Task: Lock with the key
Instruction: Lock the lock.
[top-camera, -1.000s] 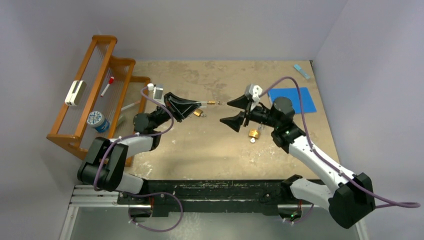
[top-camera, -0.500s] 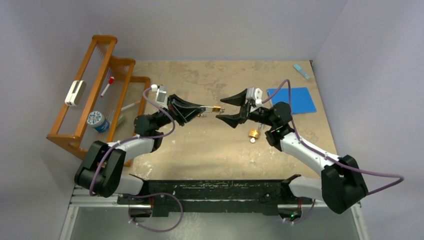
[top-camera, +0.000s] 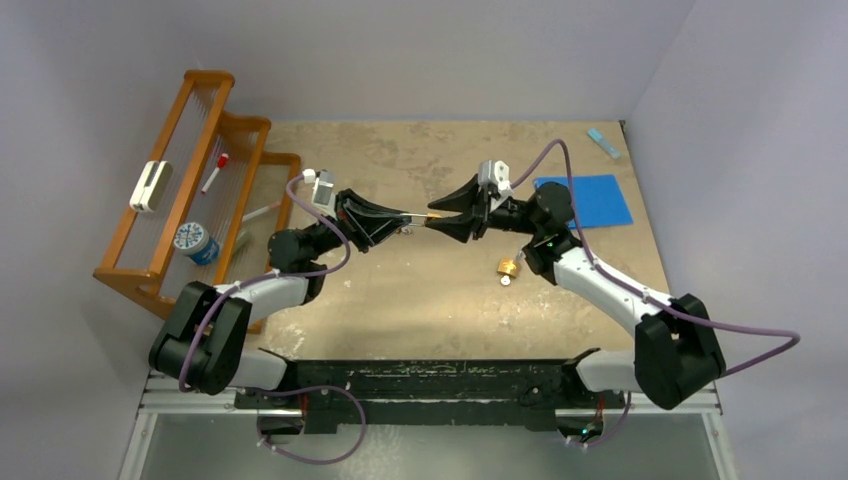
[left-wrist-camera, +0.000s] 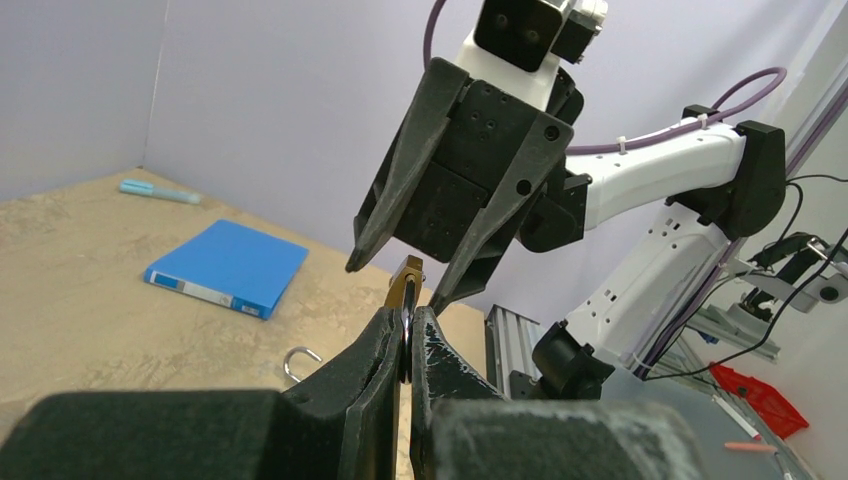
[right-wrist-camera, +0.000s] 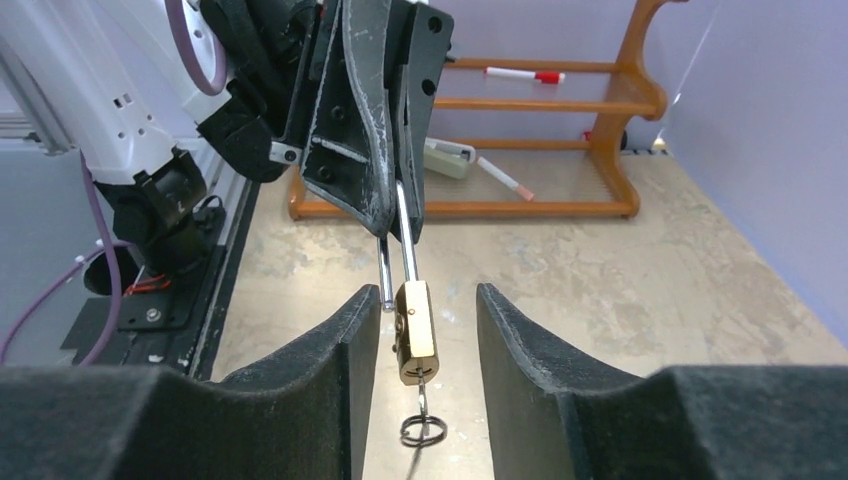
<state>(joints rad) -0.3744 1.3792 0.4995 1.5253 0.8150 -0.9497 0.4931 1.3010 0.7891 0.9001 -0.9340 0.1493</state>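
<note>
Right gripper (right-wrist-camera: 428, 293) jaws stood partly open astride the brass padlock (right-wrist-camera: 414, 332) body, not yet touching, apparently to grip it. Left gripper (right-wrist-camera: 398, 232) clamped its open shackle (right-wrist-camera: 409, 262), presenting it in mid-air; key ring (right-wrist-camera: 420, 430) hung below.

Centre of counter (top-camera: 400, 290) gives free passage; wooden rack (top-camera: 243, 124) obstructs the left edge, blue folder (top-camera: 590, 200) and loose padlock (top-camera: 510, 268) the right

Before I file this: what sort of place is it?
Probably a lab robot test cell: plain walls box in a worn tabletop, two arms sit bolted to a base rail, and the props are unrelated, a wooden rack, a blue binder, a padlock.
</note>
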